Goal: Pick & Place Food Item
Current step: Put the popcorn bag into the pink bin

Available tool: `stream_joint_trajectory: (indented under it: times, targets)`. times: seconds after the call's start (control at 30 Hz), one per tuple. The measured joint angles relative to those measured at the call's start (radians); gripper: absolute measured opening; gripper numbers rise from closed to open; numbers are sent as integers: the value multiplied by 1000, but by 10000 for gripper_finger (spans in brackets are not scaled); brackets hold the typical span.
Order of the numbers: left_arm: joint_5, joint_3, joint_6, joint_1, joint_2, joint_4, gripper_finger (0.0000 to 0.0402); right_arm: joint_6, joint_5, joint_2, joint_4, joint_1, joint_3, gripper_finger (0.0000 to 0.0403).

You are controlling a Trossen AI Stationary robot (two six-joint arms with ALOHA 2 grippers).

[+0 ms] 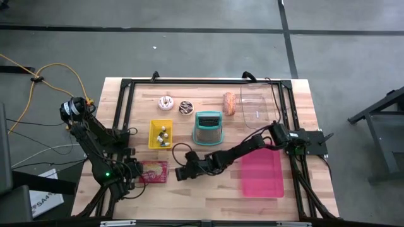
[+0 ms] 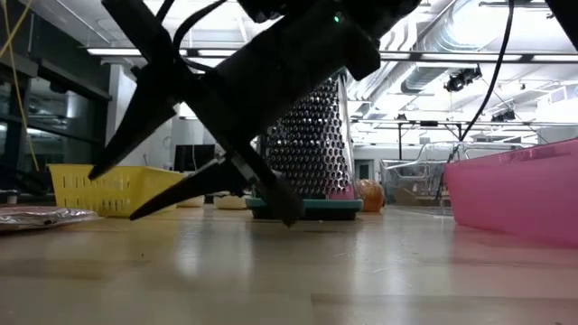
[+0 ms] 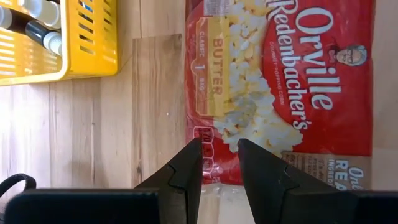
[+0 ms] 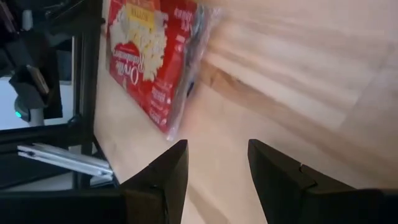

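A red bag of butter popcorn (image 1: pixel 154 171) lies flat on the wooden table near its front left. My left gripper (image 3: pixel 219 163) slants down over one end of the bag (image 3: pixel 280 81). Its fingers stand a little apart with nothing between them, and I see no touch. From the table's right, my right gripper (image 4: pixel 214 165) reaches low along the table toward the bag (image 4: pixel 152 59). It is open and stops short of the bag's near edge. The low view shows its two dark fingers (image 2: pixel 113 194) spread just above the tabletop, pointing at the bag (image 2: pixel 36 217).
Behind the bag stands a yellow basket (image 1: pixel 161 133) of small bottles. A metal grater on a teal base (image 1: pixel 207 128) is beside it. A pink tray (image 1: pixel 262 173) lies front right, a clear container (image 1: pixel 259 104) behind it. Two doughnuts (image 1: pixel 166 101) and a pastry (image 1: pixel 229 103) sit farther back.
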Motion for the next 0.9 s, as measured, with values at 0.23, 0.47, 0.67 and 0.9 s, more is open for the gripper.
stream_joint_trajectory:
  times: [0.23,0.47,0.67,0.9]
  targets:
    - [-6,0,53,22,0,53,97,8,1,0,7,-3,0,156]
    - [-7,0,129,60,0,108,97,11,6,0,-1,-3,0,156]
    - [-7,0,174,66,0,105,97,11,29,0,-6,-5,0,156]
    - [47,0,174,65,0,105,97,11,37,0,-7,-10,0,156]
